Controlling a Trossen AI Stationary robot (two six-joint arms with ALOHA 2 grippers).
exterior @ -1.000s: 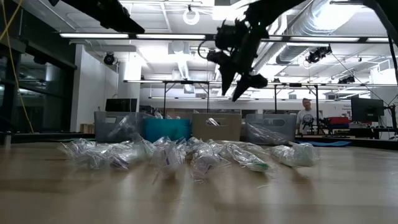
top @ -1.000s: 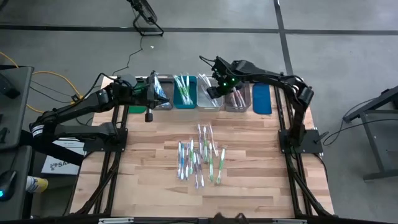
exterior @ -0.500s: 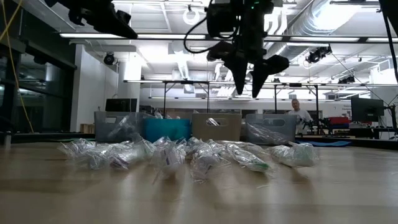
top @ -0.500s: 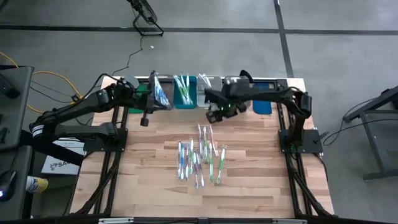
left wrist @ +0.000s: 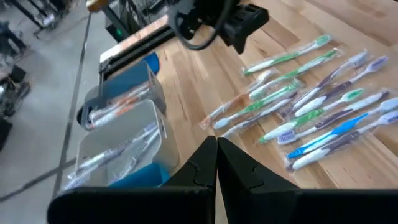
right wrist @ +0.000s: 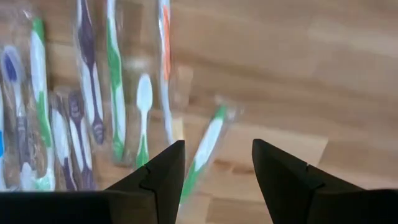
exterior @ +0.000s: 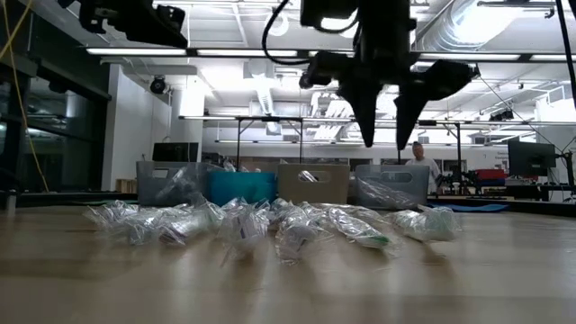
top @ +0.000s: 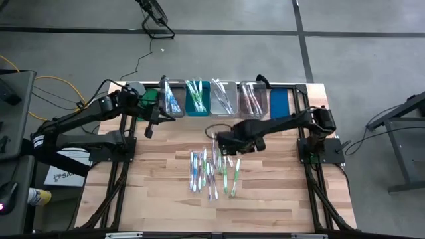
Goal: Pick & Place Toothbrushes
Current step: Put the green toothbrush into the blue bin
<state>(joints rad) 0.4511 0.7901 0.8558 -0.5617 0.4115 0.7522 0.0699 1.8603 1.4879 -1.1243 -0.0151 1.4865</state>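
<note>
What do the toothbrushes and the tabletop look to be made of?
Toothbrushes: coloured plastic handles, each apparently sealed in a clear, crinkly film wrapper that catches the light in the low view. Tabletop: light wood, butcher-block style, with visible strips and grain and a smooth, slightly glossy finish.

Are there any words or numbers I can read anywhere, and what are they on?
None can be read for sure.
White sheet on the floor left of the table: dark print, too blurred to read.
Toothbrushes in clear wrappers: no print legible.
</note>
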